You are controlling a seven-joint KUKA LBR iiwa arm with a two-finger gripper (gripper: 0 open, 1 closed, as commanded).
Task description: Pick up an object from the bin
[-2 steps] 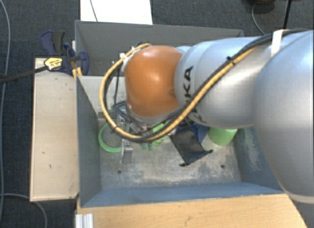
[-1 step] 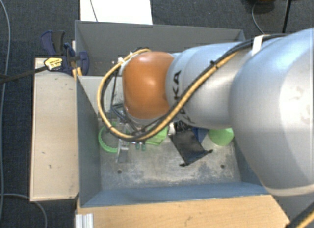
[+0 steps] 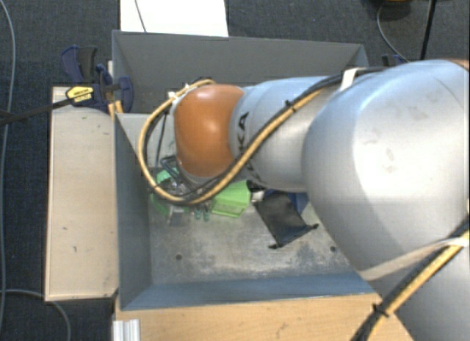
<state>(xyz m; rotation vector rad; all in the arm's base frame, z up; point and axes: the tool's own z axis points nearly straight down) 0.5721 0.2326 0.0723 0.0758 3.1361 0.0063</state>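
My gripper [image 3: 174,178] is low over the left part of the bin, mostly hidden under the arm's orange cover. A bright green block-like thing [image 3: 225,198] lies directly beneath it on the bin floor, with a paler green part [image 3: 163,201] at its left end. Whether the gripper touches the green thing is hidden. Just to the right lies a dark, flat, angular thing [image 3: 283,220] with a blue piece [image 3: 298,201] at its upper edge, partly under the arm.
The big silver arm covers the bin's right and back. Cables loop around the orange cover close to the left wall. Bare grey floor shows along the front of the bin.
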